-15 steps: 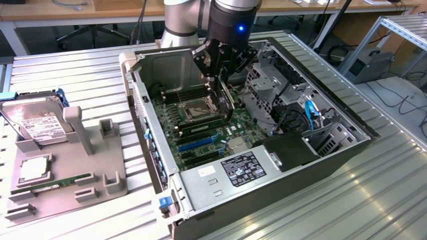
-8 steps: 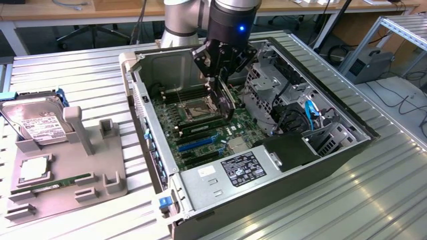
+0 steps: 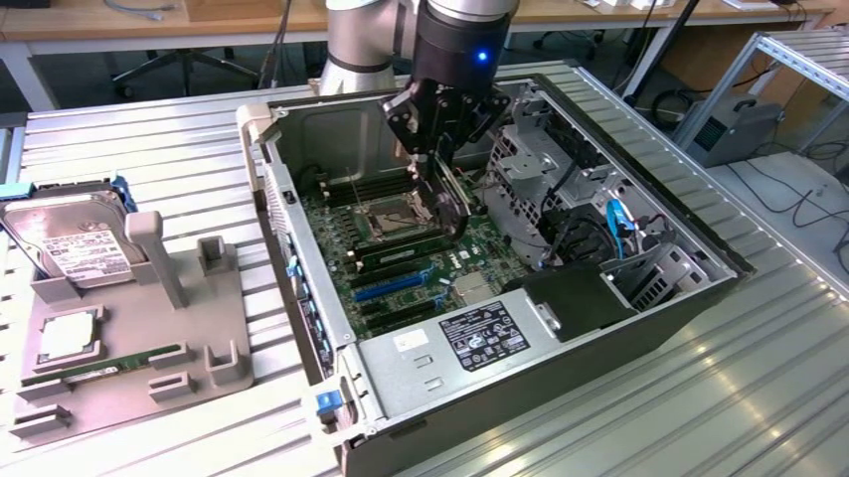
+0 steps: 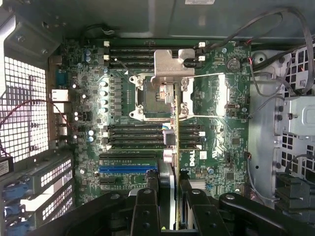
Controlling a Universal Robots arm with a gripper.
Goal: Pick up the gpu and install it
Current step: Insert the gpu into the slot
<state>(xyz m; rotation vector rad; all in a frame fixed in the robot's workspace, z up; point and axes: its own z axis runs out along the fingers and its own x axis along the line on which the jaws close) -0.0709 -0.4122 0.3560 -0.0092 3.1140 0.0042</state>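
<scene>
Inside the open computer case [image 3: 398, 370] on the bench [image 3: 637, 427], the gpu [image 3: 452, 204] hangs upright over the motherboard [image 3: 464, 260]. It is a thin black card with a silver bracket [image 4: 172, 66] at one end. The end effector [image 3: 442, 159] clamps its upper edge from above.

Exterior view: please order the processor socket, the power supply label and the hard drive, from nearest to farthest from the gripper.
1. Processor socket, on the motherboard beside the gripper, which grips the gpu.
2. Power supply label, at the near end of the case.
3. Hard drive, outside the case, at the exterior view's left.
</scene>
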